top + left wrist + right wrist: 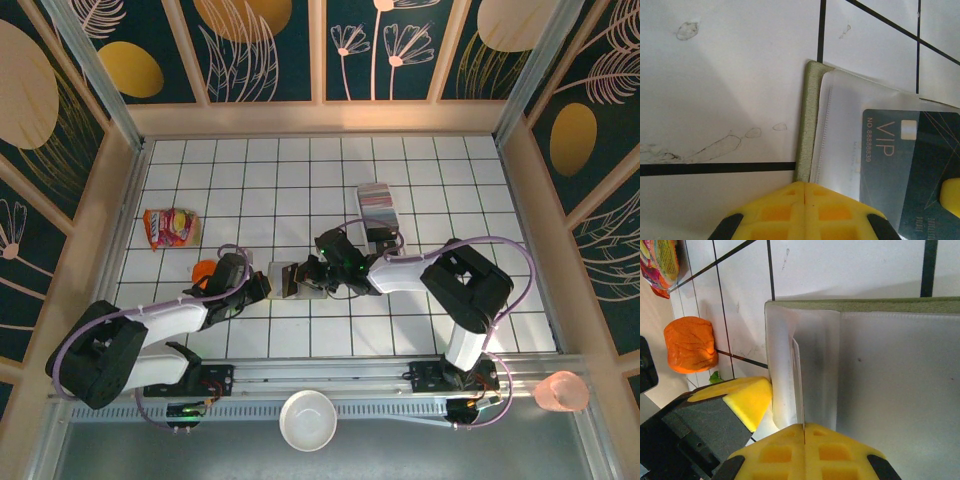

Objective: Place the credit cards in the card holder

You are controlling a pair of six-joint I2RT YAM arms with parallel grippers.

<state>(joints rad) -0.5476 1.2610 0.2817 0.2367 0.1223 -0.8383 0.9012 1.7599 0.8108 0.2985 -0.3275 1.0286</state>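
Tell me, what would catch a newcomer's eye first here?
Mid-table, an open olive-green card holder lies with the left fingers pinching its edge. The right fingers hold a dark VIP card at its clear pocket. An orange lump and a snack packet lie further left.

Lab robot cell: left arm [170, 325] and right arm [440, 275] bolted to a metal rail [330, 372], white gridded tabletop [300, 170], leaf-print panels [265, 50] all round.

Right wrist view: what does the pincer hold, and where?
A credit card, pinched by its near edge; the rest stands edge-on in the card holder's clear sleeve.
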